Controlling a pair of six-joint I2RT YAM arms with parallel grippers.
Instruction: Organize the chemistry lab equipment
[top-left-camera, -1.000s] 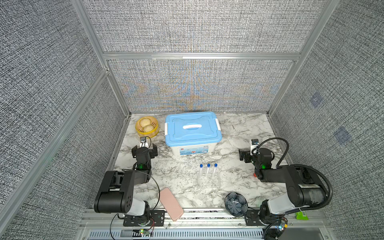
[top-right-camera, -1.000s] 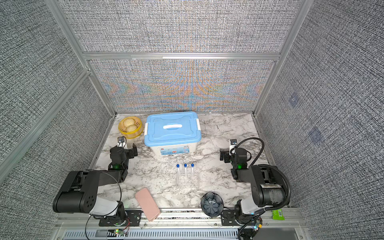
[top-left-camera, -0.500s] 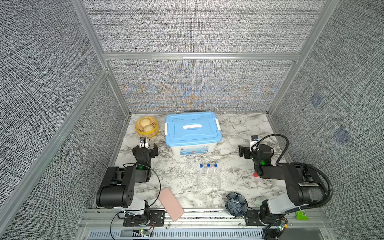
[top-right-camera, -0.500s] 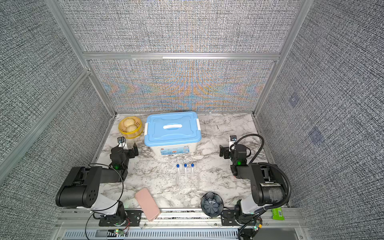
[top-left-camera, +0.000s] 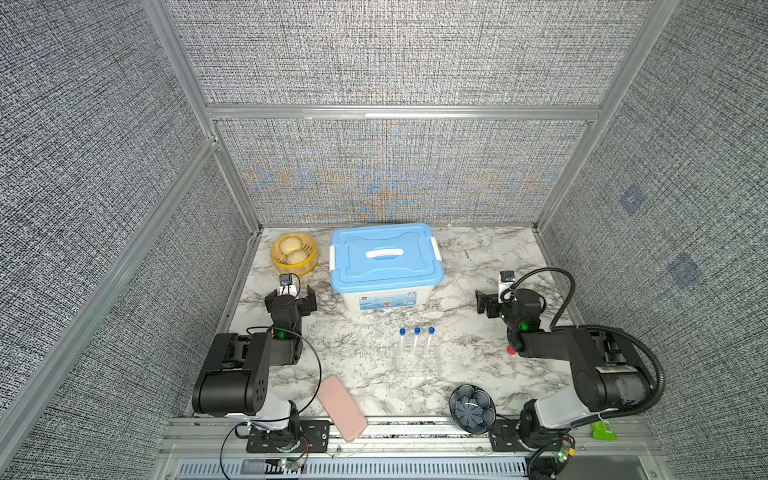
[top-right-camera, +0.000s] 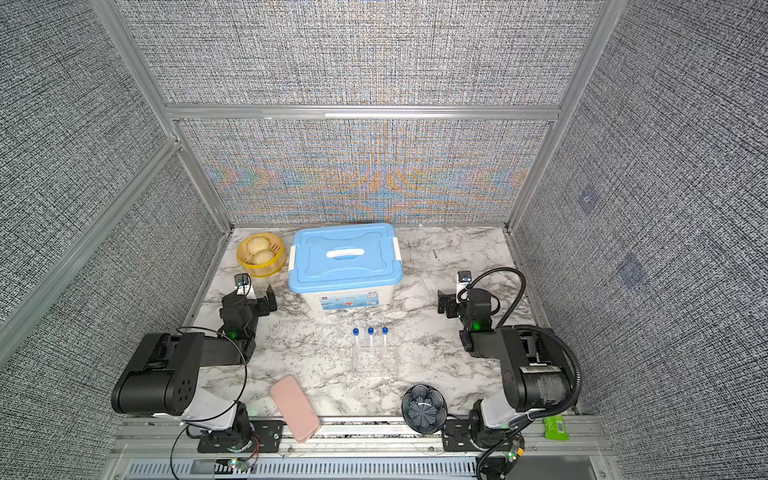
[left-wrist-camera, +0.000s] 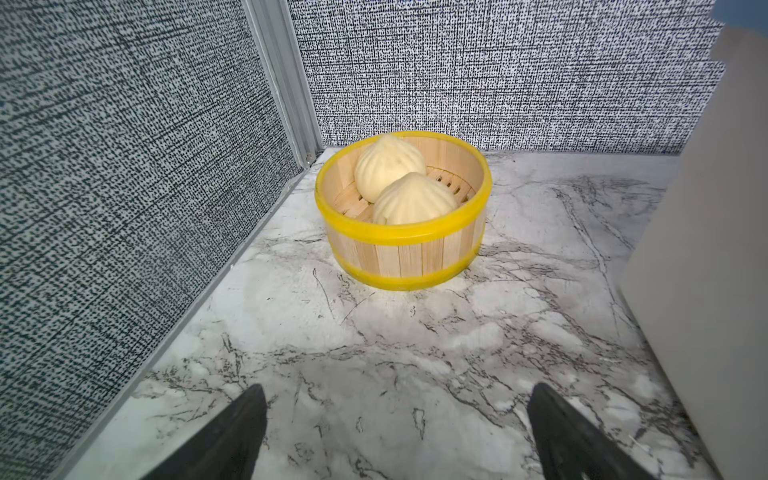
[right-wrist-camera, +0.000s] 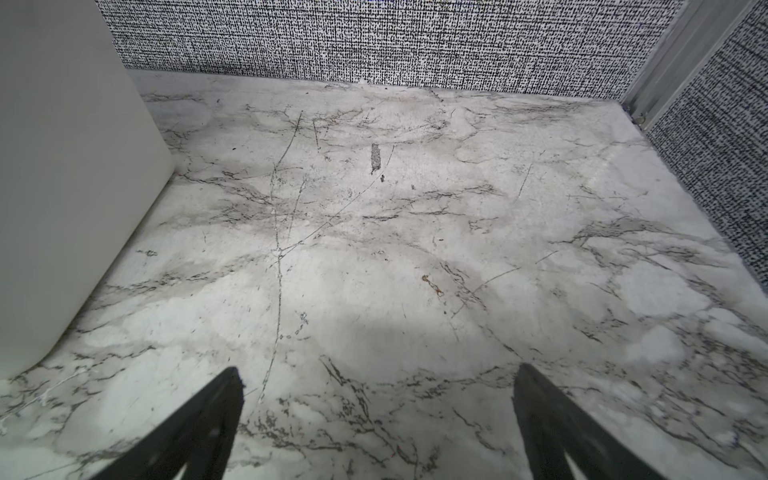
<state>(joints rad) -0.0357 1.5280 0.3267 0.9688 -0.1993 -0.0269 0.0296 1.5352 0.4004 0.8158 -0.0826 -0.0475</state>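
Hidden / unclear:
- Clear rack is a faint outline against the marble table in both top views. It lies just off centre toward 5 o'clock.
- Three blue-capped tubes sit at the rack, caps toward 12 o'clock. Cannot tell if they stand upright or lean.
- A small red object is mostly covered by the right arm and cannot be identified.
- Wrist views cut both grippers off at the fingertips. The storage box shows there only as a blank white wall, with a bit of blue lid in the left view.

Grippers:
- Left gripper, at 9 o'clock: jaws spread wide, nothing between them.
- Right gripper, at 3 o'clock: jaws spread wide, holding nothing, bare marble beneath.
- Both are well apart from the tubes.

Edges / room:
- Steamer basket sits in the 11 o'clock corner near the wall, with open marble between it and the left gripper.
- Box at 12 o'clock, lid on.
- Pink case at 7 o'clock overhangs the front edge.
- Dark fluted dish at 5 o'clock sits at the front edge.
- Marble from 1 to 3 o'clock is open.
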